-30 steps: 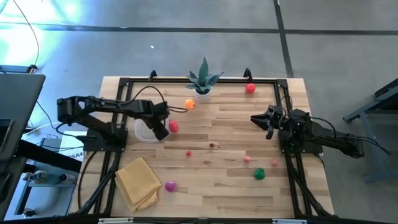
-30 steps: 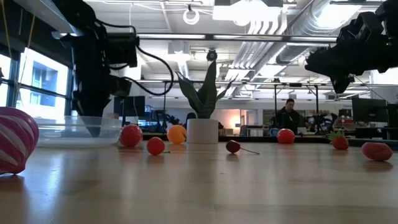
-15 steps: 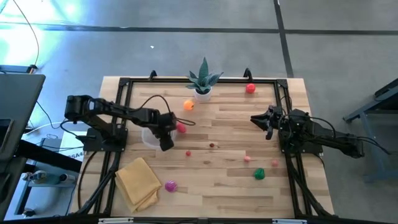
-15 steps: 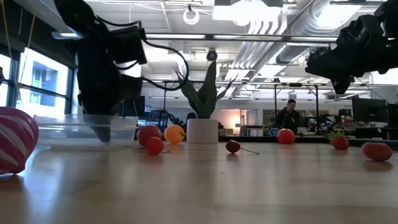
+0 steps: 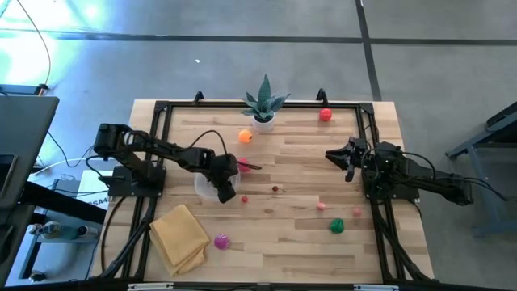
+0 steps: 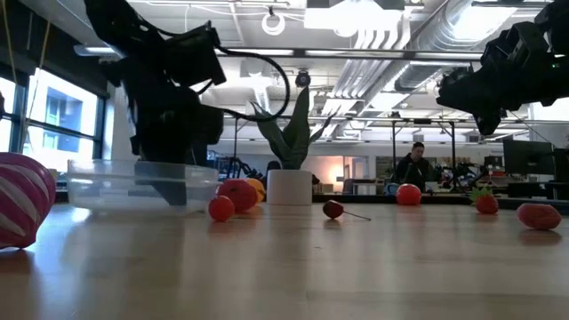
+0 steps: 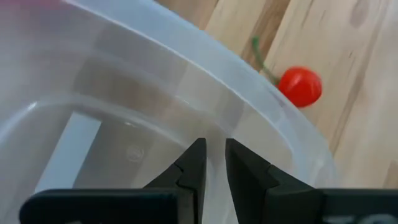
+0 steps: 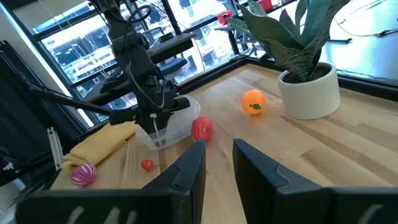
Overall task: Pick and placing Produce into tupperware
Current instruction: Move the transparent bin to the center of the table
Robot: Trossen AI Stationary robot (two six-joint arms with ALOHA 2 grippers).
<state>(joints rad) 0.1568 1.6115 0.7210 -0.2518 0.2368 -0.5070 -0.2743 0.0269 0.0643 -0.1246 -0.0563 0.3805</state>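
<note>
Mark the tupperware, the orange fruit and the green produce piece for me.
tupperware (image 6: 107,182): low view, clear side wall.
orange fruit (image 5: 245,137): high view, its middle.
green produce piece (image 5: 337,227): high view, its middle.

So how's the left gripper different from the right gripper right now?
The left gripper is down at table level, pushing the tupperware from inside; the right gripper hangs above the table, holding nothing. The left arm reaches toward the table's middle, while the right stays near its own edge. Both have dark two-finger jaws.
</note>
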